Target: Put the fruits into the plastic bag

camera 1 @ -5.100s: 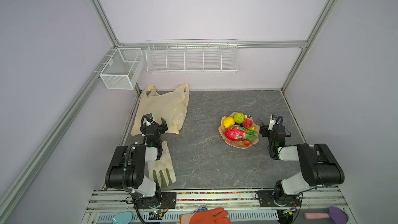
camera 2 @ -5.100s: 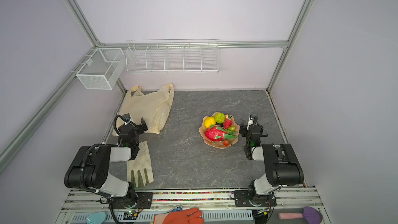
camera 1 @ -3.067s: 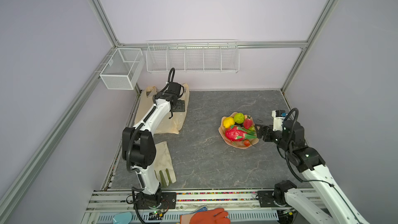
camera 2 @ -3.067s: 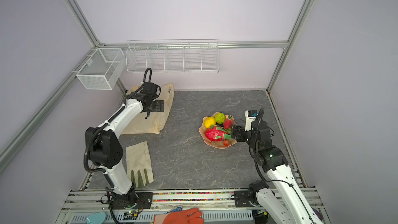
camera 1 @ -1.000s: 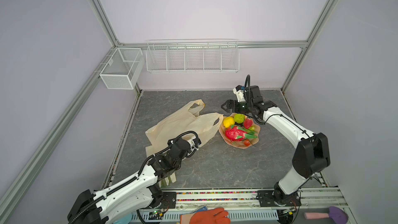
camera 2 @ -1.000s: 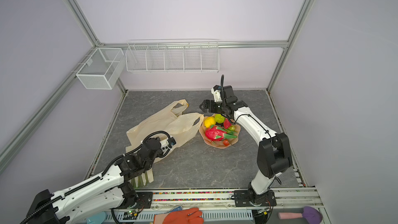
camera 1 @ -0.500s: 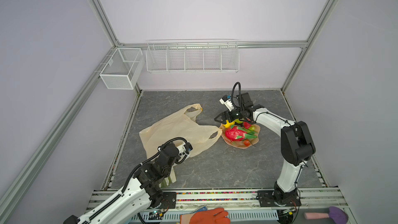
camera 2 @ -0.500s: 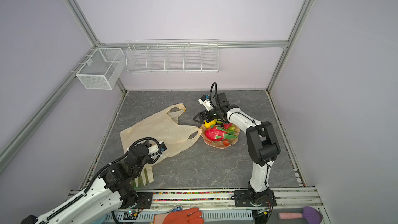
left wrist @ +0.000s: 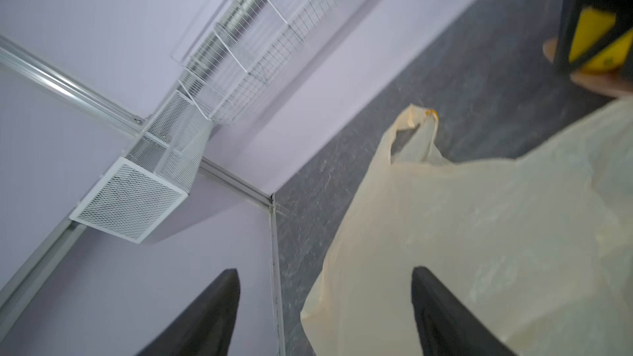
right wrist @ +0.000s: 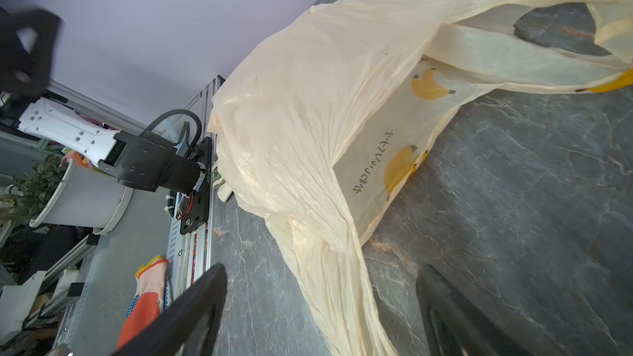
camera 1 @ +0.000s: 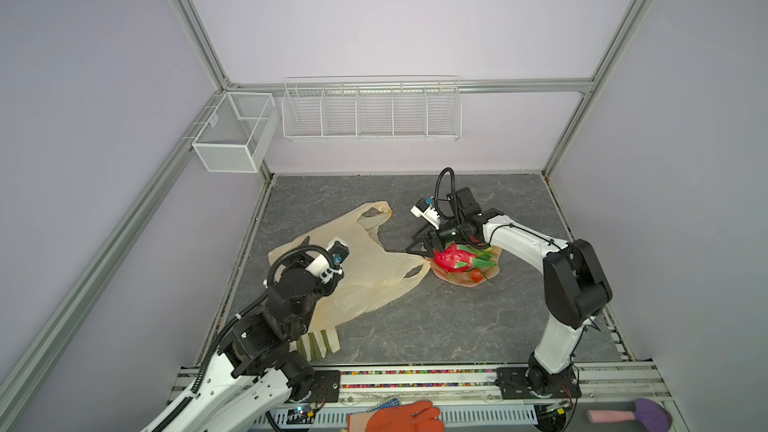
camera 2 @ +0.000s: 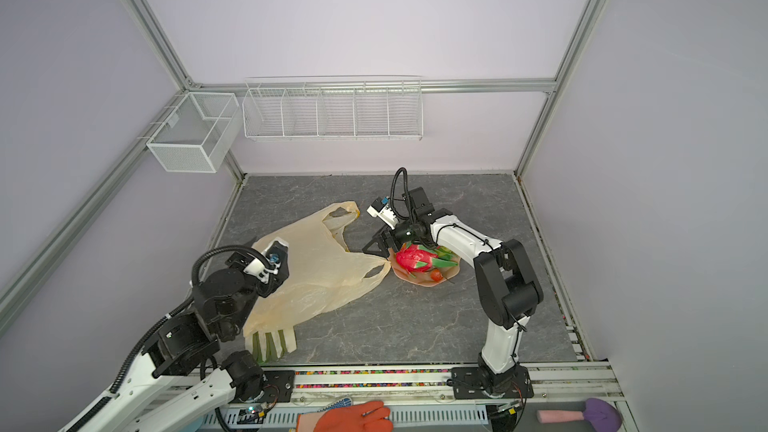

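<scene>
Looking down in both top views, we see the plastic bag [camera 1: 365,272] [camera 2: 316,280] spread flat and crinkled on the grey marbled table [camera 1: 436,326]. It is thin, translucent and cream-yellow. One loop handle points toward the back wall and the other reaches the rim of the plate [camera 1: 457,281] [camera 2: 415,281].

The plate is peach with a wavy edge, and the fruits lie on it. We can make out the dragon fruit [camera 1: 455,257] [camera 2: 415,258], glossy red with green scales, and a small round red piece [camera 1: 476,275] [camera 2: 435,275]. The arm hides the rest.

The right gripper [camera 1: 420,246] [camera 2: 376,248] hangs over the bag handle at the plate's edge. Under the bag's near edge lies a cream glove [camera 1: 318,344] [camera 2: 270,344], of which only the green fingertips show.

The wrist views add what the top views cannot. The right wrist view shows the right gripper [right wrist: 322,267] with its black fingers spread wide. A fold of the bag [right wrist: 308,97] runs between them, unpinched. The same view shows yellow banana prints [right wrist: 430,85] and dark lettering through the plastic.

The left wrist view shows the left gripper [left wrist: 324,270] spread apart and holding nothing, above the bag [left wrist: 479,234]. Far off in that view we see a blurred yellow fruit [left wrist: 591,34] behind the other arm's fingers, hidden from above.
</scene>
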You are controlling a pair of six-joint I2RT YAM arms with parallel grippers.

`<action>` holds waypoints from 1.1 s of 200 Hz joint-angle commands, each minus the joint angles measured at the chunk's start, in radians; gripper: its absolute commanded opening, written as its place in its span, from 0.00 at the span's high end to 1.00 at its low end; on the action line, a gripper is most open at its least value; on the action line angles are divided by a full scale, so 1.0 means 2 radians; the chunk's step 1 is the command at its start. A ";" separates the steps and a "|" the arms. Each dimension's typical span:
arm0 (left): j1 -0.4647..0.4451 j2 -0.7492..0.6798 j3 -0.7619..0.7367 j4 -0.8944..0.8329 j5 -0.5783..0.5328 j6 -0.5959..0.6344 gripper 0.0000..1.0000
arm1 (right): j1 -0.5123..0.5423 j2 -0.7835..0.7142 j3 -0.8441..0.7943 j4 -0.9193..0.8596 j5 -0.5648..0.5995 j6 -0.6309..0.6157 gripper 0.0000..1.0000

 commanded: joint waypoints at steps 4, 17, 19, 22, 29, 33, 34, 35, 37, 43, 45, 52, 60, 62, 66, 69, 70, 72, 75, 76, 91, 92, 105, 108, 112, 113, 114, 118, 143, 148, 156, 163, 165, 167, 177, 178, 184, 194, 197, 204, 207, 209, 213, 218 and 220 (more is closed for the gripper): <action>0.002 0.101 0.091 -0.052 0.027 -0.196 0.20 | 0.027 -0.033 -0.025 -0.038 0.019 -0.059 0.12; 0.003 0.172 0.147 -0.105 0.042 -0.276 0.19 | 0.039 -0.050 -0.045 -0.018 0.047 -0.051 0.12; 0.003 0.184 0.154 -0.116 0.043 -0.286 0.19 | 0.041 -0.053 -0.047 -0.013 0.051 -0.049 0.12; 0.003 0.200 0.168 -0.129 0.042 -0.302 0.18 | 0.044 -0.057 -0.053 -0.006 0.055 -0.046 0.12; 0.006 0.240 0.200 -0.161 0.040 -0.343 0.18 | 0.050 -0.070 -0.066 0.011 0.067 -0.037 0.11; 0.011 0.261 0.218 -0.180 0.047 -0.363 0.18 | 0.053 -0.077 -0.075 0.023 0.075 -0.028 0.11; 0.012 0.266 0.221 -0.186 0.049 -0.368 0.18 | 0.054 -0.079 -0.077 0.027 0.076 -0.025 0.11; 0.013 0.272 0.225 -0.190 0.054 -0.372 0.18 | 0.055 -0.081 -0.080 0.030 0.079 -0.023 0.11; 0.016 0.282 0.235 -0.197 0.061 -0.379 0.18 | 0.057 -0.086 -0.084 0.036 0.083 -0.019 0.10; 0.022 0.310 0.257 -0.221 0.084 -0.402 0.18 | 0.060 -0.100 -0.099 0.058 0.094 -0.006 0.10; 0.023 0.320 0.265 -0.226 0.089 -0.409 0.18 | 0.062 -0.105 -0.103 0.062 0.097 -0.003 0.09; 0.025 0.351 0.287 -0.246 0.104 -0.431 0.18 | 0.065 -0.124 -0.118 0.082 0.107 0.010 0.08; 0.026 0.379 0.307 -0.260 0.125 -0.449 0.18 | 0.069 -0.145 -0.134 0.100 0.123 0.022 0.06; 0.026 0.385 0.311 -0.262 0.130 -0.453 0.18 | 0.070 -0.151 -0.138 0.103 0.126 0.025 0.06; 0.026 0.398 0.319 -0.267 0.140 -0.461 0.18 | 0.072 -0.161 -0.145 0.108 0.134 0.030 0.05; 0.026 0.407 0.325 -0.270 0.146 -0.466 0.18 | 0.073 -0.169 -0.149 0.111 0.140 0.032 0.05; 0.026 0.410 0.327 -0.271 0.147 -0.467 0.18 | 0.073 -0.172 -0.151 0.112 0.141 0.034 0.05; 0.026 0.416 0.330 -0.273 0.150 -0.471 0.18 | 0.074 -0.177 -0.154 0.113 0.145 0.035 0.04; 0.027 0.426 0.335 -0.277 0.153 -0.475 0.18 | 0.075 -0.184 -0.157 0.115 0.150 0.038 0.03; 0.027 0.429 0.337 -0.278 0.154 -0.476 0.18 | 0.075 -0.187 -0.159 0.116 0.152 0.039 0.03; 0.033 0.475 0.362 -0.305 0.154 -0.495 0.18 | 0.080 -0.224 -0.177 0.115 0.175 0.048 0.02; 0.033 0.479 0.364 -0.308 0.154 -0.497 0.18 | 0.080 -0.227 -0.179 0.114 0.177 0.048 0.02; 0.043 0.523 0.394 -0.340 0.162 -0.511 0.18 | 0.080 -0.263 -0.195 0.110 0.194 0.056 0.01; 0.045 0.533 0.402 -0.348 0.162 -0.514 0.18 | 0.081 -0.271 -0.199 0.109 0.197 0.057 0.00; 0.046 0.543 0.412 -0.358 0.164 -0.516 0.18 | 0.081 -0.283 -0.204 0.109 0.201 0.060 0.00; 0.046 0.551 0.414 -0.359 0.164 -0.517 0.18 | 0.081 -0.286 -0.205 0.108 0.201 0.061 0.00; 0.046 0.553 0.416 -0.362 0.164 -0.517 0.18 | 0.080 -0.288 -0.206 0.108 0.202 0.062 0.00; 0.047 0.564 0.426 -0.368 0.164 -0.517 0.18 | 0.081 -0.299 -0.206 0.108 0.204 0.064 0.01; 0.047 0.659 0.502 -0.430 0.168 -0.510 0.18 | 0.081 -0.351 -0.238 0.088 0.216 0.067 0.03; 0.047 0.678 0.518 -0.442 0.168 -0.509 0.18 | 0.081 -0.359 -0.241 0.082 0.219 0.065 0.04; 0.047 0.705 0.539 -0.456 0.169 -0.506 0.19 | 0.081 -0.371 -0.247 0.074 0.224 0.062 0.04; 0.047 0.724 0.551 -0.462 0.169 -0.503 0.20 | 0.081 -0.381 -0.252 0.068 0.231 0.059 0.05; 0.047 0.730 0.554 -0.464 0.169 -0.503 0.20 | 0.081 -0.385 -0.255 0.066 0.233 0.059 0.05; 0.047 0.734 0.558 -0.466 0.167 -0.502 0.20 | 0.081 -0.387 -0.256 0.066 0.234 0.059 0.05; 0.047 0.757 0.573 -0.477 0.161 -0.501 0.21 | 0.080 -0.400 -0.264 0.062 0.240 0.058 0.06; 0.047 0.758 0.574 -0.478 0.160 -0.501 0.21 | 0.080 -0.401 -0.264 0.062 0.240 0.058 0.06; 0.047 0.770 0.581 -0.482 0.157 -0.499 0.21 | 0.080 -0.408 -0.269 0.061 0.243 0.057 0.06; 0.047 0.788 0.591 -0.494 0.148 -0.498 0.22 | 0.080 -0.420 -0.277 0.060 0.249 0.057 0.07; 0.047 0.793 0.593 -0.497 0.147 -0.498 0.22 | 0.080 -0.423 -0.278 0.060 0.250 0.057 0.07; 0.047 0.800 0.594 -0.499 0.145 -0.496 0.22 | 0.079 -0.430 -0.282 0.058 0.255 0.056 0.08; 0.047 0.803 0.593 -0.499 0.143 -0.495 0.22 | 0.079 -0.432 -0.283 0.057 0.256 0.056 0.08; 0.047 0.804 0.592 -0.500 0.142 -0.495 0.22 | 0.079 -0.434 -0.284 0.057 0.257 0.056 0.08; 0.047 0.810 0.592 -0.502 0.141 -0.494 0.23 | 0.078 -0.437 -0.286 0.057 0.257 0.056 0.08; 0.047 0.814 0.592 -0.505 0.140 -0.492 0.24 | 0.078 -0.440 -0.288 0.057 0.258 0.056 0.08; 0.047 0.816 0.592 -0.506 0.140 -0.492 0.24 | 0.078 -0.442 -0.289 0.057 0.258 0.056 0.08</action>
